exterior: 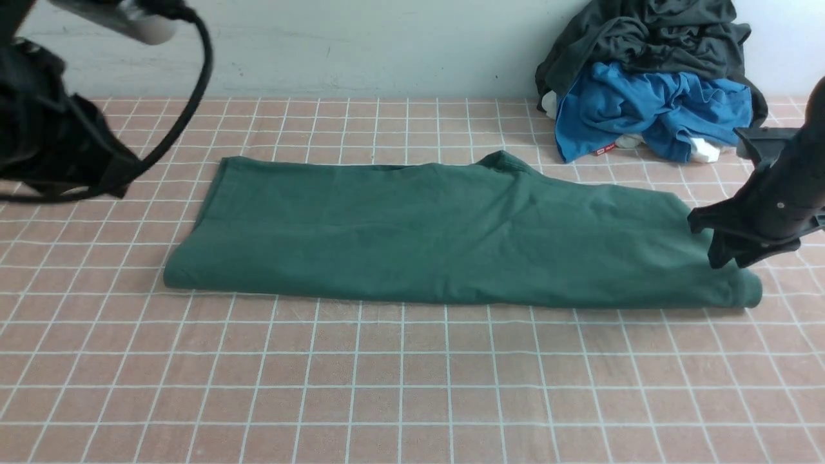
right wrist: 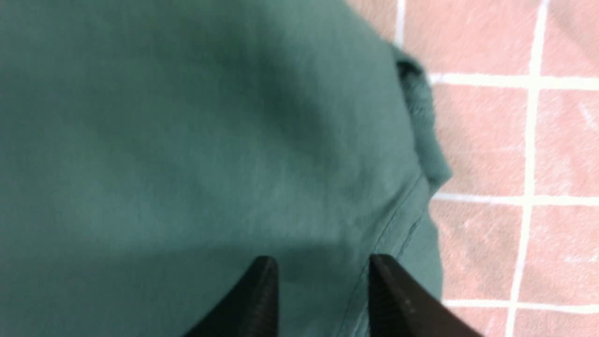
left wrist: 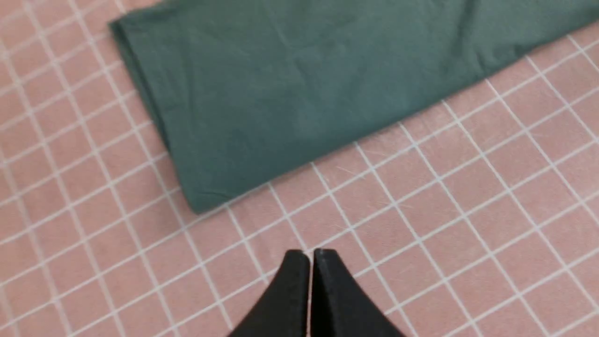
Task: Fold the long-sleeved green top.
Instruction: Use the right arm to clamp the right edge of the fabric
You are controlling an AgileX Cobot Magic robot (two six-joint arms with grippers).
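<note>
The dark forest-green cotton long-sleeved top (exterior: 451, 232) lies flat at ctr of the counter (exterior: 412, 380), which is covered w/ a pinkish cloth ruled in a white grid. The top is folded lengthwise into a long band running left-right. Its near long edge is a soft rounded fold. The far edge is more uneven, w/ a small bump of collar (exterior: 506, 160) sticking up just past the middle. The left end is squared off w/ stacked layers; the right end narrows & finishes in a rolled corner.

The right pincer (exterior: 731, 258) sits low at the top's right end, its arm coming in from the right. In the right wrist view the top (right wrist: 187, 140) fills most of the frame & a stitched seam runs beside the black fingertips (right wrist: 262, 285). The right pincer (right wrist: 323, 269) has its jaws apart, cloth showing in the gap, nothing pinched btwn them. Can't tell if the tips touch the fabric.

The left pincer (left wrist: 310, 255) is clenched tight, tips pressed together, holding nothing. It hangs over bare counter near the left end of the top (left wrist: 304, 84), apart from it. In the front view the left arm (exterior: 51, 142) is a dark mass at upper left w/ a looping black cable (exterior: 193, 96).

At back right, against the pale wall (exterior: 361, 51), is a heap: a crumpled dark grey-black garment (exterior: 644, 38) over a bright blue garment (exterior: 638, 109), apart from the top.
</note>
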